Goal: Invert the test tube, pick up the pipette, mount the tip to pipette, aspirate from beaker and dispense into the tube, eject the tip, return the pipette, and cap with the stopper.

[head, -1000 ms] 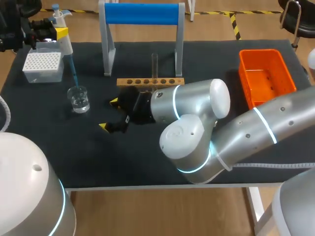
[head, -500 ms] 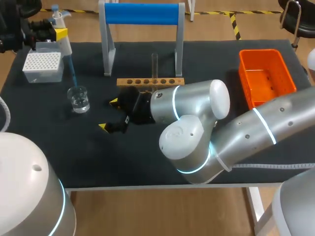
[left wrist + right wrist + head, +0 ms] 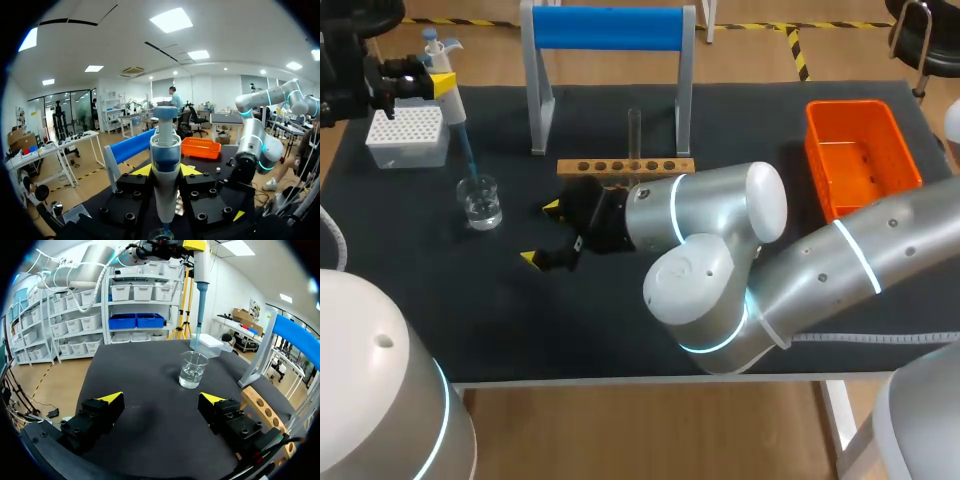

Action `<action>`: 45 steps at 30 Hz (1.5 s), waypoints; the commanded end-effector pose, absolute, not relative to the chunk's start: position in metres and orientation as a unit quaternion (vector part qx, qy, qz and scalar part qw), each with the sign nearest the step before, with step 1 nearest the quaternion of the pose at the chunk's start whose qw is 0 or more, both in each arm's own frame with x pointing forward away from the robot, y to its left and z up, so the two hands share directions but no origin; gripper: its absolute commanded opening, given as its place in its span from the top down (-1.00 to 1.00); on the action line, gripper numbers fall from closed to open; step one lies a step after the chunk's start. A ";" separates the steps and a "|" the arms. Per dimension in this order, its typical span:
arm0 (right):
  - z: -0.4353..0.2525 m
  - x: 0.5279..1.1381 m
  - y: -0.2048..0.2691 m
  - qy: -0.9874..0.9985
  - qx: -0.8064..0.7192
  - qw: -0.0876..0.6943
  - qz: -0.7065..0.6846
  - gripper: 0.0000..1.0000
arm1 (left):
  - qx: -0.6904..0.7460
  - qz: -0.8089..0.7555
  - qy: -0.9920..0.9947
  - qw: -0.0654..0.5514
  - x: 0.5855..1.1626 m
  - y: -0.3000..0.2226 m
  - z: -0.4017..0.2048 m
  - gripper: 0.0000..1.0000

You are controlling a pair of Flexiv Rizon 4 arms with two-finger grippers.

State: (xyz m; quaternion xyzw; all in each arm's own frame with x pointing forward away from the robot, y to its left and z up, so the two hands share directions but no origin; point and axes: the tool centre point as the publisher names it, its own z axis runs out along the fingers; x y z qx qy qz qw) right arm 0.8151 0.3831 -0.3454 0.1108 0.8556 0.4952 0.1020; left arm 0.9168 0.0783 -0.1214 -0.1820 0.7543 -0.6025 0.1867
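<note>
Shift: white-and-blue pipette point(image 3: 444, 82) is edging slightly toward 6 o'clock, its tip hanging just over the clear glass beaker point(image 3: 480, 202).
Left jaws: clamping the pipette body.
Right jaws: gaping wide at the beaker's 3 o'clock.
Clear test tube point(image 3: 634, 130): standing upright in the wooden rack point(image 3: 620, 166).

Bright, even overhead light; faint soft shadows on the table point(image 3: 740, 120).

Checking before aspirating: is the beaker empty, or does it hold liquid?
It holds liquid: the right wrist view shows clear liquid filling the lower part of the upright beaker.
</note>
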 end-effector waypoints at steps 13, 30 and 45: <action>-0.345 0.815 0.384 0.857 0.112 0.103 0.493 -1.00 | -0.174 -0.595 0.761 0.189 0.924 0.079 -0.147 1.00; -0.345 0.815 0.384 0.857 0.112 0.103 0.493 -1.00 | -0.174 -0.587 0.768 0.191 0.931 0.079 -0.172 1.00; -0.345 0.815 0.384 0.857 0.112 0.103 0.493 -1.00 | -0.182 -0.588 0.764 0.195 0.935 0.081 -0.184 1.00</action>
